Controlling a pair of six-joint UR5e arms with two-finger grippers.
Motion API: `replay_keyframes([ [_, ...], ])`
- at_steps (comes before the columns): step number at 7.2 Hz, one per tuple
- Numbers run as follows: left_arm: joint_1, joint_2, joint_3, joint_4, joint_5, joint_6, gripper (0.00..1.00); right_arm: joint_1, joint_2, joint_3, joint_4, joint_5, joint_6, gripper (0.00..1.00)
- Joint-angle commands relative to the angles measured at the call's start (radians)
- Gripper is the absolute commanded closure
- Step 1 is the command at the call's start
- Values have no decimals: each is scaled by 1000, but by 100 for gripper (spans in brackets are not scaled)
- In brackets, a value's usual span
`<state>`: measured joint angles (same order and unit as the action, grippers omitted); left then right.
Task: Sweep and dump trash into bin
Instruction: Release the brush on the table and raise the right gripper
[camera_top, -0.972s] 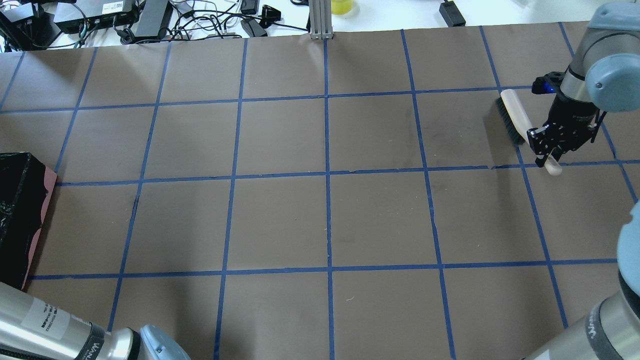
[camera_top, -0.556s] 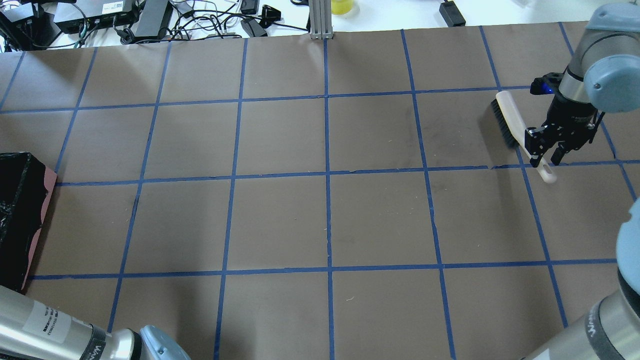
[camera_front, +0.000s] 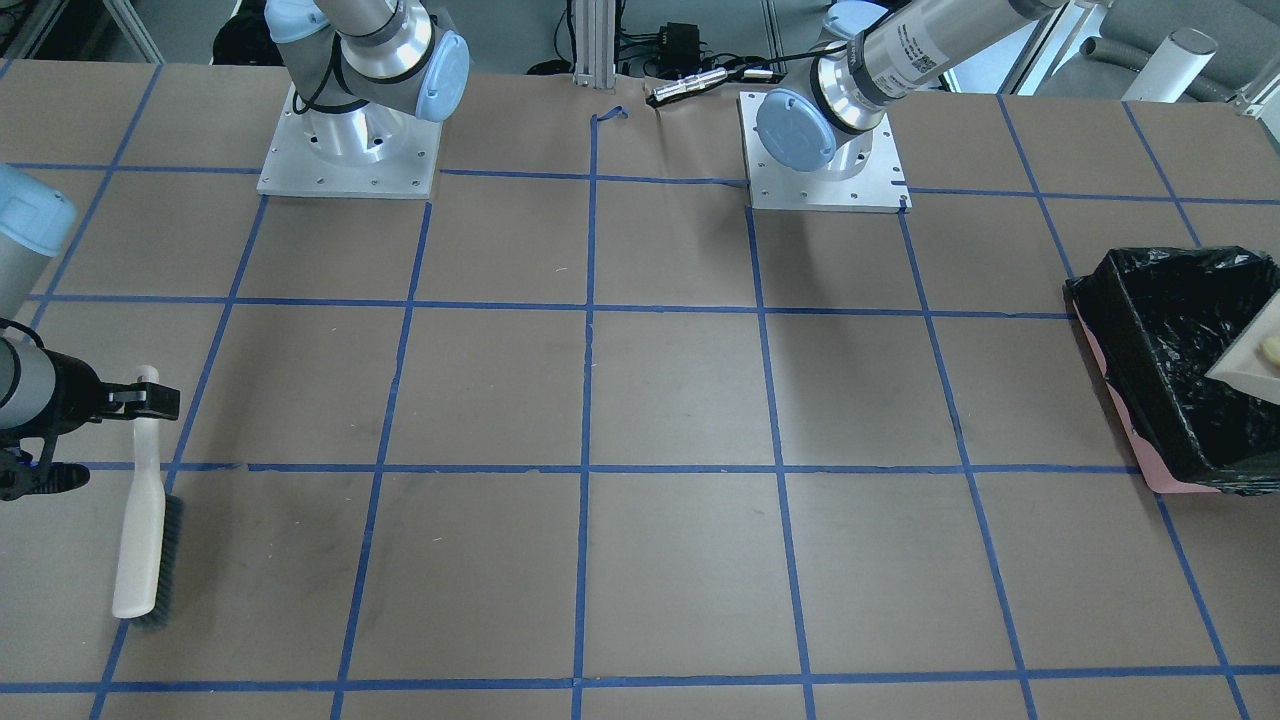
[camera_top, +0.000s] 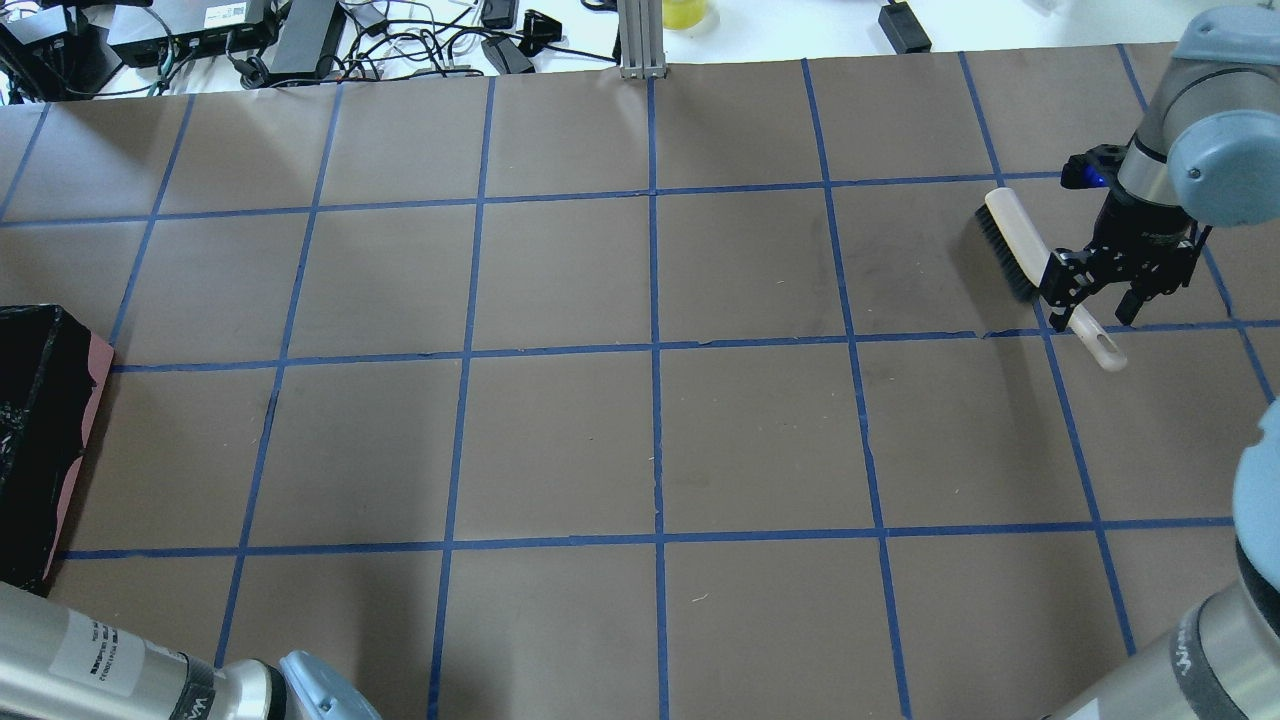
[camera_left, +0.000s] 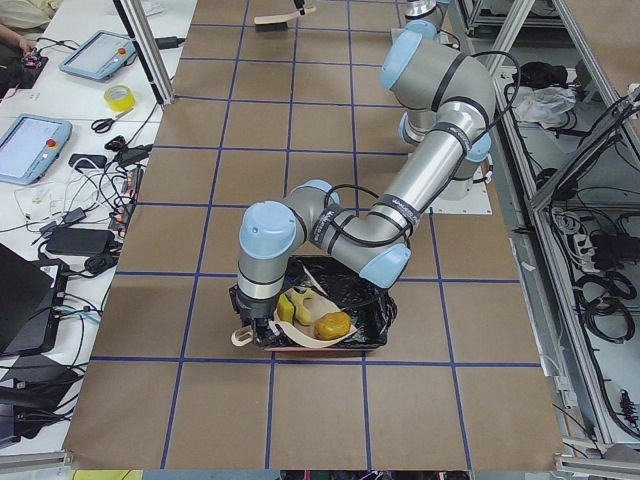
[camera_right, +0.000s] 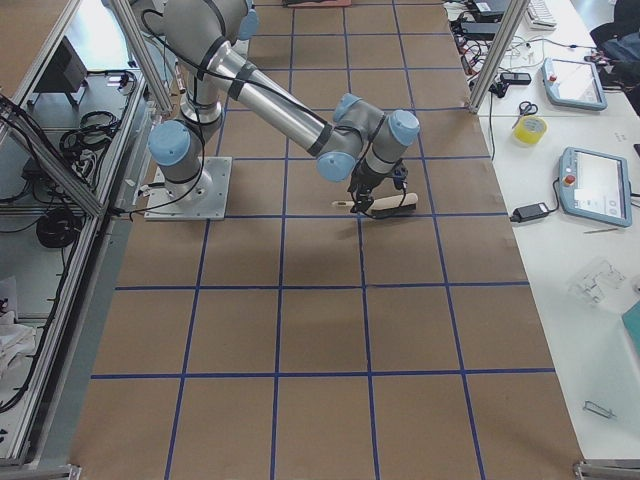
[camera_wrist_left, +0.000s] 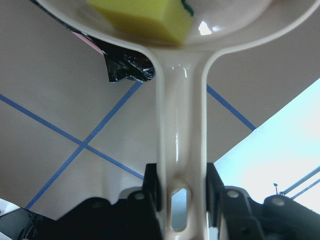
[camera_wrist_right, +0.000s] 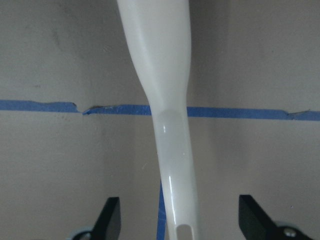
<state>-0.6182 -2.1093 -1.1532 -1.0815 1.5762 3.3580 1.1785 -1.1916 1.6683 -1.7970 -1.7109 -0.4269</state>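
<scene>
Dustpan (camera_left: 300, 325) handle pinched in my left claw (camera_wrist_left: 181, 187), pan over the bin (camera_front: 1140, 370), I should tip slowly, lip low inside the bin, so the yellow sponge block (camera_wrist_left: 145, 17) and potato-like lump (camera_left: 332, 325) slide in; my right claw (camera_top: 1090, 305) gapes wide astride the brush (camera_top: 1020, 245), far from the bin.

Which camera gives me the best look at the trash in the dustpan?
Exterior left: sponge and potato lump sit in the dustpan over the bin. Left wrist shows only the sponge's edge; front-facing, a sliver at the frame edge; the others, nothing.

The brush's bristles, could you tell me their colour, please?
Black bristles, clearest in the overhead exterior view.
</scene>
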Motion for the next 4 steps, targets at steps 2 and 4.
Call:
replay_keyframes([
  [2,-1,131,-246,206,-2,15,100,9,-170,-51,75,33,2,3],
  [4,11,205,-405,416,-7,53,100,32,-252,-180,332,51,102,2],
])
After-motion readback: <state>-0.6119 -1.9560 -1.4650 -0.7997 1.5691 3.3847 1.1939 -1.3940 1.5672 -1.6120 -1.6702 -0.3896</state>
